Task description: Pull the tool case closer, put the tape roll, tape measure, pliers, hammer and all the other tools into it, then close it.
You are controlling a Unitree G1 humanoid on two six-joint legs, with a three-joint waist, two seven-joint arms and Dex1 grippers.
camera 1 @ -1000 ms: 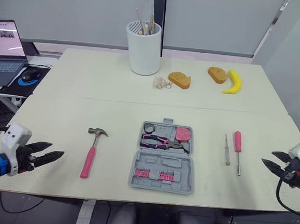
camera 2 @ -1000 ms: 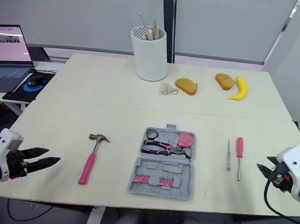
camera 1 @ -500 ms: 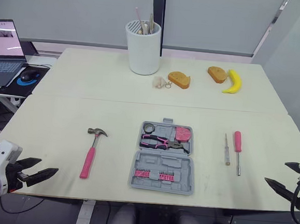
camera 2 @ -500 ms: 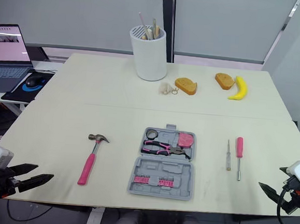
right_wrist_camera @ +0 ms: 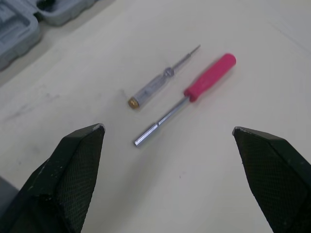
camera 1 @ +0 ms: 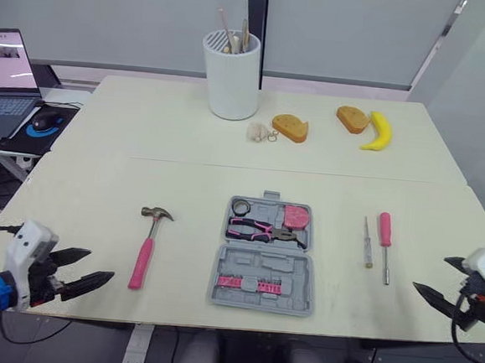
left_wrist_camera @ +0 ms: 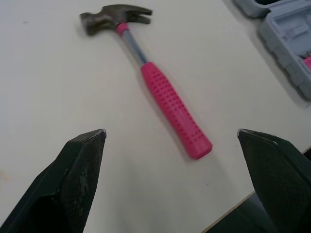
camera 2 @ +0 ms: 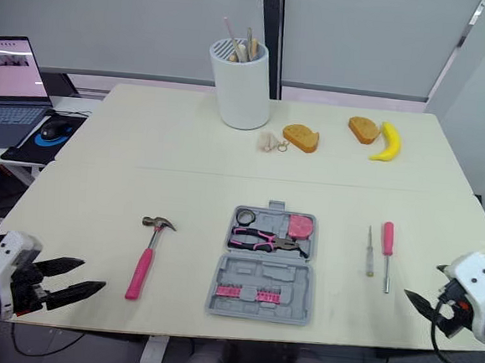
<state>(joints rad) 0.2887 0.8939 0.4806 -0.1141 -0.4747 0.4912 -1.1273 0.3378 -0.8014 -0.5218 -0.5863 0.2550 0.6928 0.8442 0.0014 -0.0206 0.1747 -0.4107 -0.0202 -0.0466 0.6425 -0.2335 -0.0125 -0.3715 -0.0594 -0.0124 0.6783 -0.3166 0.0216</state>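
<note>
— So, what do we have in front of us?

— We see a pale table point(camera 1: 183, 194). At its near middle lies the grey case point(camera 1: 261, 263), opened flat with both halves facing up. Our left gripper point(camera 1: 101, 265) hovers at the near left edge, its fingers spread wide and empty. Our right gripper point(camera 1: 429, 272) hovers at the near right edge, also parted and holding nothing. The hammer point(camera 1: 144, 258) lies left of the case and apart from it, with its pink handle toward us. A pink screwdriver point(camera 1: 384, 235) and a thin one point(camera 1: 366, 242) lie side by side to the right of the case. In the far half of the case sit the pliers point(camera 1: 260, 229), the tape measure point(camera 1: 296, 217) and the roll point(camera 1: 241, 207).

— What could go wrong for us?

— We judge that tugging one half could fold the case or jolt the packed tools loose. The hammer is long, so if we seat it crooked the lid may not shut. The thin screwdriver lies flat, and our fingers could skid off it or nudge it toward the edge.

— And what is hard to make out?

— We cannot tell which recess fits the hammer. The pink strip in the near half is too small to name. Each wrist view cuts the case off at a corner.
</note>
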